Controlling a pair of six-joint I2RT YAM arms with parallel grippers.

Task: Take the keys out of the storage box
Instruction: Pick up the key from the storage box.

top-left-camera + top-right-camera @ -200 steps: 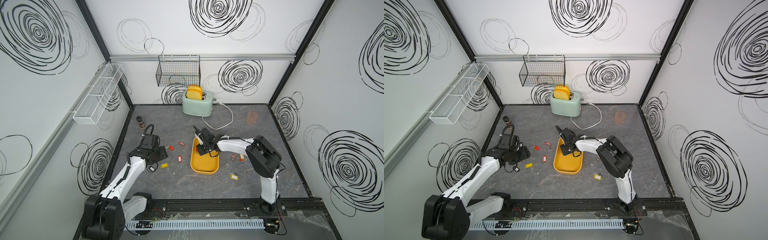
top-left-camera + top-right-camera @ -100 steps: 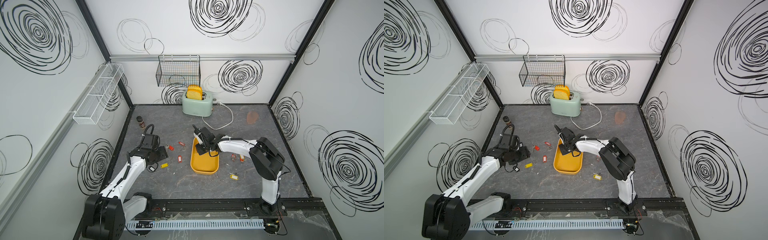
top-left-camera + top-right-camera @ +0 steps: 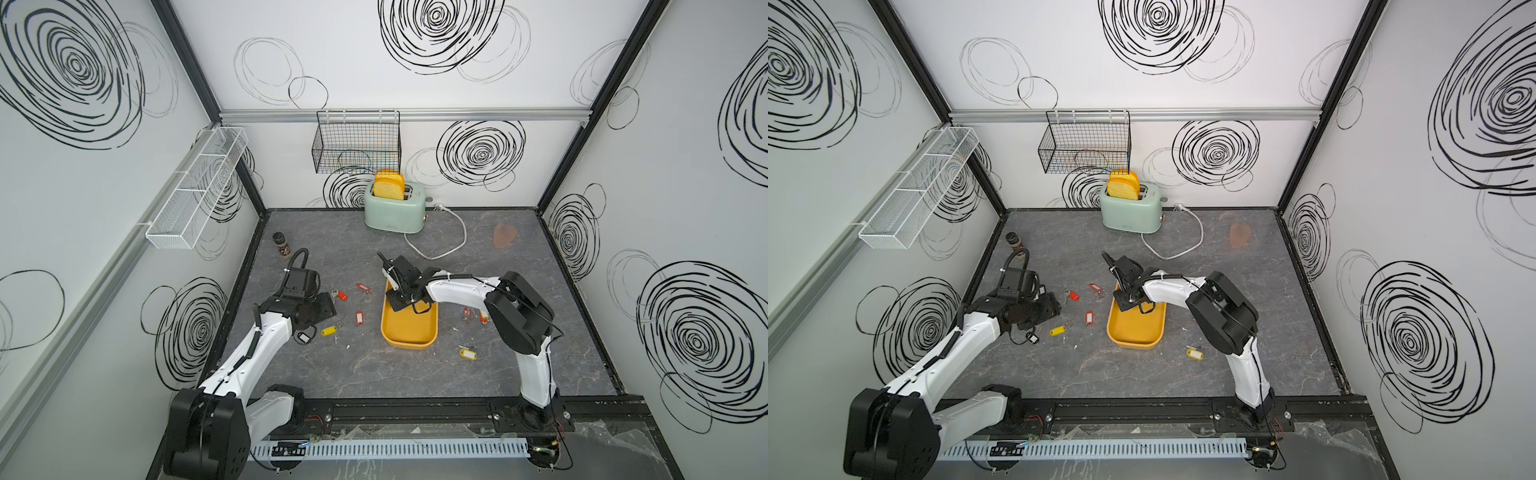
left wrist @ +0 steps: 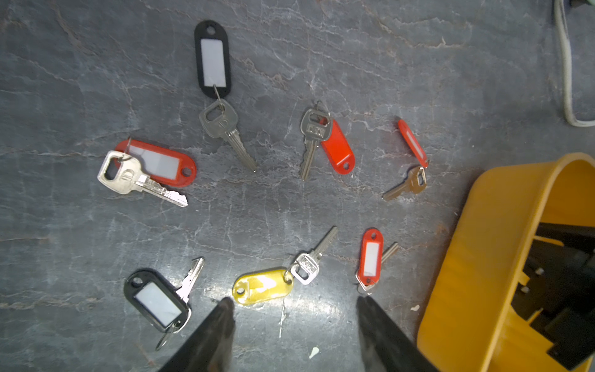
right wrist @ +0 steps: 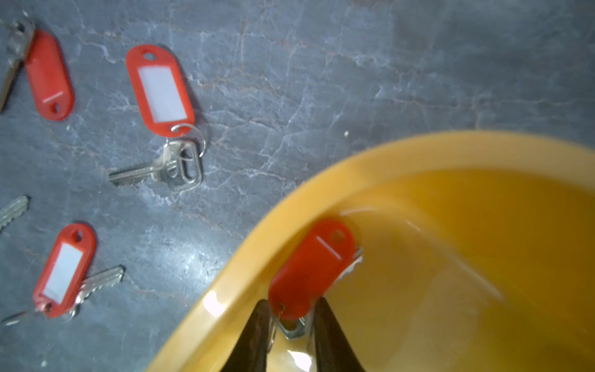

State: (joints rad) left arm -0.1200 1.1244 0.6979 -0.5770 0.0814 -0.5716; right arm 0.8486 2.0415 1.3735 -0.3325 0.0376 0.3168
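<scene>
The right gripper (image 5: 291, 325) has narrow-set fingers (image 5: 256, 341) flanking the ring end of a red-tagged silver metal key (image 5: 310, 267); whether they clamp it cannot be told. It leans against the inner wall of the mustard-yellow plastic storage box (image 5: 299, 203). The left gripper (image 4: 294, 310) gapes wide, empty, with a yellow-tagged key (image 4: 262, 286) just beyond its fingertips and other keys (image 4: 317, 138) scattered farther out.

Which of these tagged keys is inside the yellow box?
The red-tagged key against the storage box's wall, between the right end effector's jaws; the others lie outside.

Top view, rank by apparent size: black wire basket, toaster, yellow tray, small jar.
Largest: black wire basket, nearer the camera.
Then yellow tray, then toaster.
Smallest: small jar.
</scene>
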